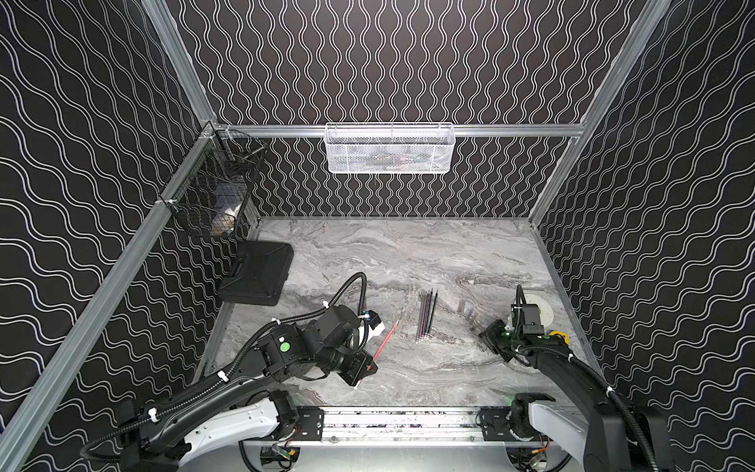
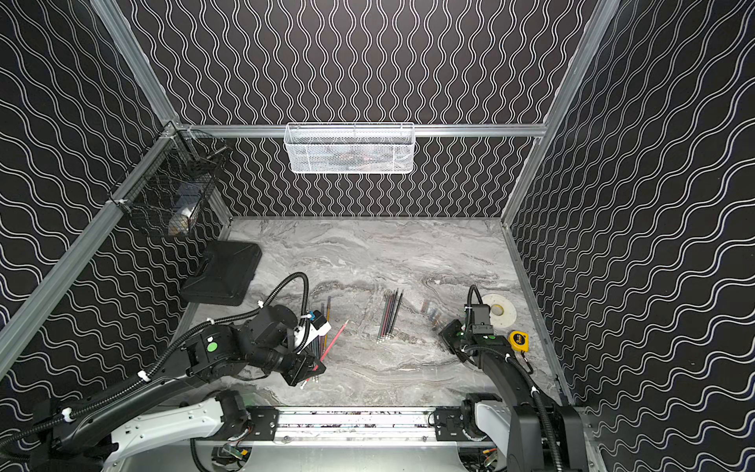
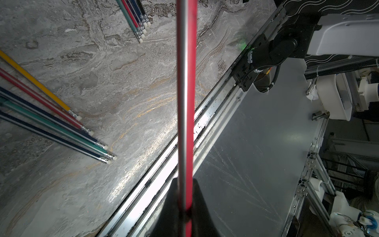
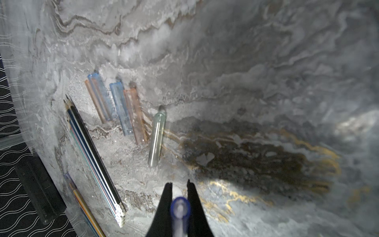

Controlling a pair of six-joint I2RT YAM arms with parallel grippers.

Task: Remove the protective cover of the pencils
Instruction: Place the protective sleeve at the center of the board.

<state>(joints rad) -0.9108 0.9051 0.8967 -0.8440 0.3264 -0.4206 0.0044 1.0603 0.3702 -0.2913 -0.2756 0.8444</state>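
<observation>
1. You are gripping the red pencil (image 1: 386, 341) in the left end effector (image 1: 363, 367), which is clamping shut near the eraser end, at lower centre in both top views.
2. The pencil's long axis is running diagonally, with the bare point aiming toward the upper right of the frame and the eraser end poking out at lower left.
3. You are pinching a blue cap (image 4: 180, 207) in the closed right end effector (image 4: 179, 184), at the right of the top views, near the loose caps (image 4: 123, 110) lying on the counter (image 1: 408, 253).
4. This looks like the set-down step. Be lowering the cap close to the counter beside the loose caps before releasing it, since a round sleeve is likely to roll.
5. Be laying the red pencil parallel to the bare pencils (image 1: 426, 314) at centre frame, which are pointing up-frame with their erasers down-frame.
6. The other pencils (image 3: 51, 121) are waiting beside the left arm. At least one seems capped.
</observation>
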